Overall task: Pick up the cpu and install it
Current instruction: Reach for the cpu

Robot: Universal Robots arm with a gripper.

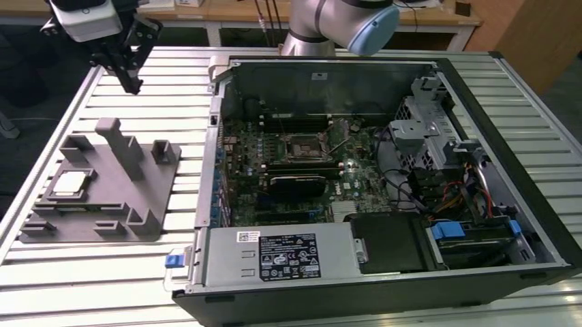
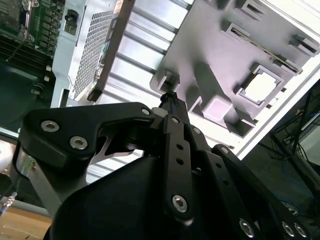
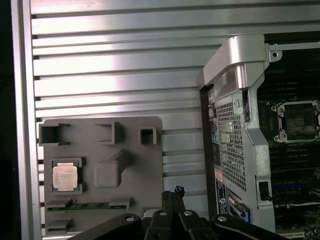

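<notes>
The gripper's black linkage is closest to the lens in both wrist views, and its fingers are pressed together at the tips with nothing between them; in the exterior view the gripper (image 1: pixel 135 85) hangs above the slatted metal table (image 1: pixel 109 272), at the far corner on the exterior view's left. As I judge it, the task has barely begun. The cpu (image 1: pixel 71 184) lies flat, silver top up, in its square recess on the grey plastic fixture (image 1: pixel 150 204), on the near-left part of that fixture in the exterior view and well apart from the gripper. The first wrist view shows the same: the cpu (image 3: pixel 65 176) sits seated in the fixture (image 3: pixel 135 165) with the fingertips clear of it. Both the pick-up and the install are left to do. The cpu socket (image 1: pixel 303 148) on the motherboard (image 1: pixel 355 184), inside the open computer case (image 1: pixel 509 163) on the exterior view's right, looks empty. Whether its retaining frame and lever stand open is hard to make out. In the first wrist view the socket (image 3: pixel 300 120) is cut off at the picture's edge. The cpu's underside is hidden, and the arm (image 1: pixel 337 24) is cut off at the far edge of the exterior view.
</notes>
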